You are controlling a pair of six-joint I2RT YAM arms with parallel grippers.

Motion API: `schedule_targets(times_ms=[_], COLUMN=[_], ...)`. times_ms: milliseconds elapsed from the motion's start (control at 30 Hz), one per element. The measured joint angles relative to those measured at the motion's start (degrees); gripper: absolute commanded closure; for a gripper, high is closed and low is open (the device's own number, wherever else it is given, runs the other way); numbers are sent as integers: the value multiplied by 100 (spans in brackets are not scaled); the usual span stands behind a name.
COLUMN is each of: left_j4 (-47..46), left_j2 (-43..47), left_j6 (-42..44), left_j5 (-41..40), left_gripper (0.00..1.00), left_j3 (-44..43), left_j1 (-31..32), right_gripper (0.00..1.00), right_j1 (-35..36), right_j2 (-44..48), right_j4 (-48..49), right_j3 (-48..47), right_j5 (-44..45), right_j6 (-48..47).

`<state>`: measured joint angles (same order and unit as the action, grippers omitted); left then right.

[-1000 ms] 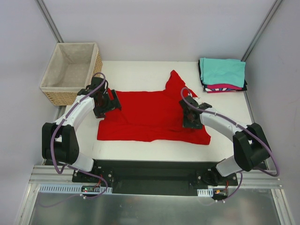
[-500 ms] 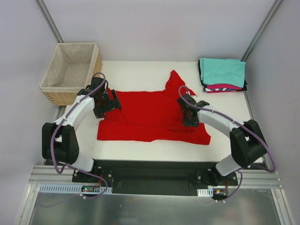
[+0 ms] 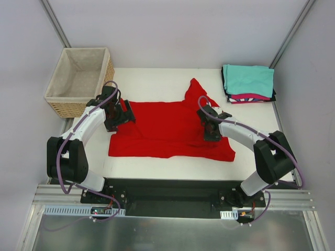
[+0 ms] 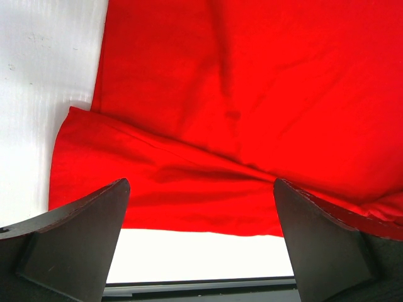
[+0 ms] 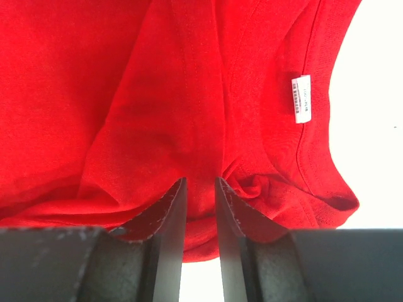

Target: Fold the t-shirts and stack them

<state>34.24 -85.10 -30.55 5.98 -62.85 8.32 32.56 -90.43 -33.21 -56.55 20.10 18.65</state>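
— Red cloth bunched as the right claw (image 5: 200,186) narrowed, still part open over a ridge of the red t-shirt (image 3: 167,128).
— The left claw (image 4: 201,189)?
— Gaping over its left edge. It lay spread on the table (image 3: 157,78); folding looked ready to begin.

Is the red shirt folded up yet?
Not yet: the red t-shirt lies spread wide on the table, one sleeve sticking out.
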Motion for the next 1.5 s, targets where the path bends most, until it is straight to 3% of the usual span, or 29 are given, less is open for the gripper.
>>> schedule_targets(times_ms=[967,1300,1500], left_j4=[0,0,0], left_j2=[0,0,0], left_j6=[2,2,4], left_j5=[0,-2,-2], left_gripper=[1,1,1], left_j3=[0,0,0], left_j1=[0,0,0], right_gripper=[74,85,99], right_j1=[0,0,0], right_j2=[70,68,39], right_j4=[92,168,205], right_j3=[205,205,205], right_j5=[68,66,63], right_j6=[42,50,68])
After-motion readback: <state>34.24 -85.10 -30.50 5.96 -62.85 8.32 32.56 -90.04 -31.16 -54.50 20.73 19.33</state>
